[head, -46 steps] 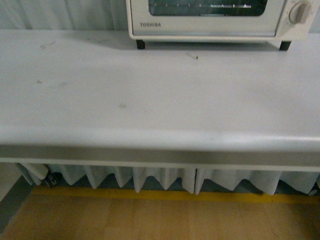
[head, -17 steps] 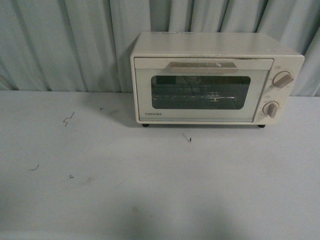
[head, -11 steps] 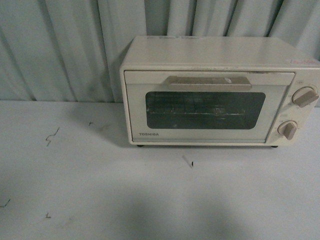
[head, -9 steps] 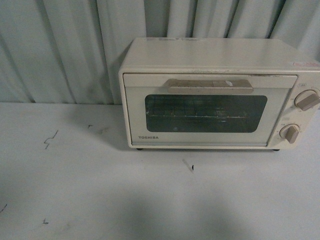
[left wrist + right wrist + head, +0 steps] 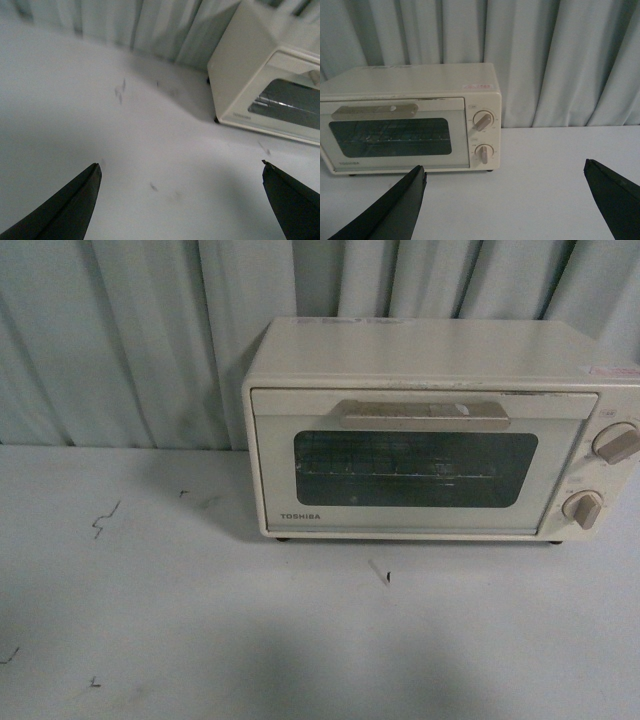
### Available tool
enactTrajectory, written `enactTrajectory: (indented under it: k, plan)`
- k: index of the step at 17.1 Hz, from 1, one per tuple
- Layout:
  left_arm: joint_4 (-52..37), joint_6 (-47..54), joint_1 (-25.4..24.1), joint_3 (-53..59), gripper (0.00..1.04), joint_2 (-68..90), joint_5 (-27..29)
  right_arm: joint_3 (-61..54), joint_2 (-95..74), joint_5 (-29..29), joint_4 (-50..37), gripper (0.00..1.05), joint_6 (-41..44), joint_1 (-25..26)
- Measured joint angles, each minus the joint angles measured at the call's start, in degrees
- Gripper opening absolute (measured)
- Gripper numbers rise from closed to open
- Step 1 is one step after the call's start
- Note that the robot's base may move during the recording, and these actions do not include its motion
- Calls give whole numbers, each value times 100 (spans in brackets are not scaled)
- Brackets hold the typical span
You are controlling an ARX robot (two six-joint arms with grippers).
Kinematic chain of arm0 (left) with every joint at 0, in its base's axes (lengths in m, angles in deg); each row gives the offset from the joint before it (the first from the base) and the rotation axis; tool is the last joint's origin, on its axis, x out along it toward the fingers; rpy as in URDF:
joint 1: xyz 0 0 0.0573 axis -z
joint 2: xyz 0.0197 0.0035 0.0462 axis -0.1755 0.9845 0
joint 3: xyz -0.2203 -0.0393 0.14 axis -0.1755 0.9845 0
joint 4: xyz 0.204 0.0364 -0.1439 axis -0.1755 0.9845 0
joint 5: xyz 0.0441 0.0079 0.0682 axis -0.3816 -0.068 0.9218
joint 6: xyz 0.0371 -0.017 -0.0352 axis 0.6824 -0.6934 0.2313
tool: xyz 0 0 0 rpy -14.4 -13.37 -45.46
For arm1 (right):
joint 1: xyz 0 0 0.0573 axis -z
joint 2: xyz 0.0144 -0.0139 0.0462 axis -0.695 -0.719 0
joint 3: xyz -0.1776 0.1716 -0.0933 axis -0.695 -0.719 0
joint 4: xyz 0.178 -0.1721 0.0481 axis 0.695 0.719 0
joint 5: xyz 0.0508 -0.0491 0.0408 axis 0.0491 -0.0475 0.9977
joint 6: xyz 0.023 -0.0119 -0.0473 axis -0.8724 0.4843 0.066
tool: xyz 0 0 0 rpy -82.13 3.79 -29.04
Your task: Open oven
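Pale curtains [image 5: 120,340] hung behind the white counter [image 5: 200,620]. The left hand [image 5: 180,165] was spread wide, holding nothing. The oven [image 5: 420,430] sat at the back, right of middle, door shut. The right hand [image 5: 505,166] faced it, spread wide too, likely ready for the handle [image 5: 422,415].

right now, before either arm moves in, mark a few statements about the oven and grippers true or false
1. The oven door is shut, with its handle along the top edge. True.
2. The left gripper is shut on the handle. False: it is open over the table, apart from the oven.
3. In the front view, both knobs sit left of the door. False: they sit to its right, one above the other.
4. The right gripper is open and holds nothing. True.
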Motion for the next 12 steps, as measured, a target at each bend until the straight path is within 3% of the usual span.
enactTrajectory:
  k: [3, 5, 8, 12]
  plan:
    - [-2013, -3888, 1504, -369, 98, 3073, 730, 0, 0, 0, 2, 98, 2, 0]
    - [-3248, -5825, 2144, -673, 98, 4826, 944, 0, 0, 0, -2, 98, 2, 0]
    - [-4387, -7453, 2745, -1147, 98, 6828, 984, 0, 0, 0, -2, 98, 0, 0]
    - [-5167, -8004, 3008, -1939, 98, 8421, 975, 0, 0, -2, -2, 98, 0, 0]
